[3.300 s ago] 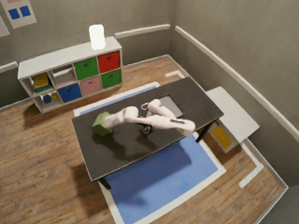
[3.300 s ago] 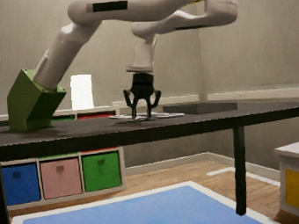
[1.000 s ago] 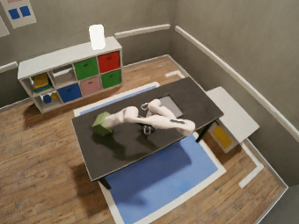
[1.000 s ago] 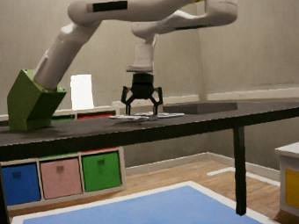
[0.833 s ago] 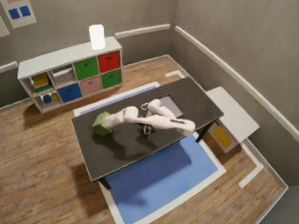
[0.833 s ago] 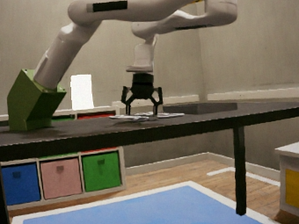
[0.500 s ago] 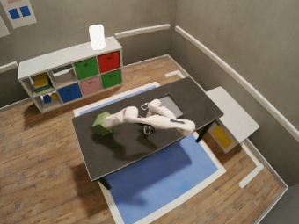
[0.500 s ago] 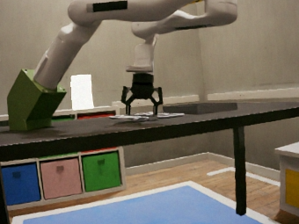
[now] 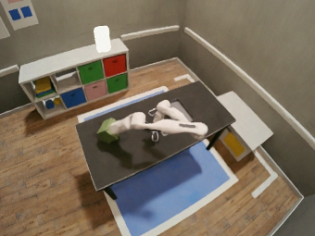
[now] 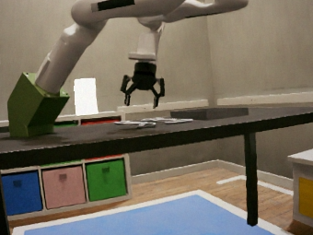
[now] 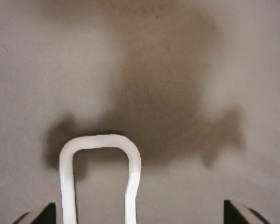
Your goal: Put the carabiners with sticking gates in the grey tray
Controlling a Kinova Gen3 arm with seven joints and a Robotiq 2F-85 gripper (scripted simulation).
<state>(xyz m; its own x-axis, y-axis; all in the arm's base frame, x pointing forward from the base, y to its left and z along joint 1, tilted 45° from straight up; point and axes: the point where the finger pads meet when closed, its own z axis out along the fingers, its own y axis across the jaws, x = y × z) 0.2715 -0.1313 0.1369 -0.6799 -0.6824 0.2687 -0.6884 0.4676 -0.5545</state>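
Claw is spread wide w/ nothing btwn the fingers, hanging above the desk near mid-frame in the exterior view. Right under it, a carabiner shows at the bottom of the wrist view, left of center, its lower part cut off by the frame edge. Risk no. 1: if the claw drops straight from here it prob. shuts off-center, since the loop sits nearer the left finger; it could skid or tip. Thin stock lying flat, so too shallow a descent = miss, too deep = fingertips hit the desk.

Another carabiner lies just below the arm, center of the top view; the arm hides part of the group, so a mix-up is poss. Can't tell from here which gate sticks; w/o a push test, a good one might end up in the grey tray, right of center, top view.
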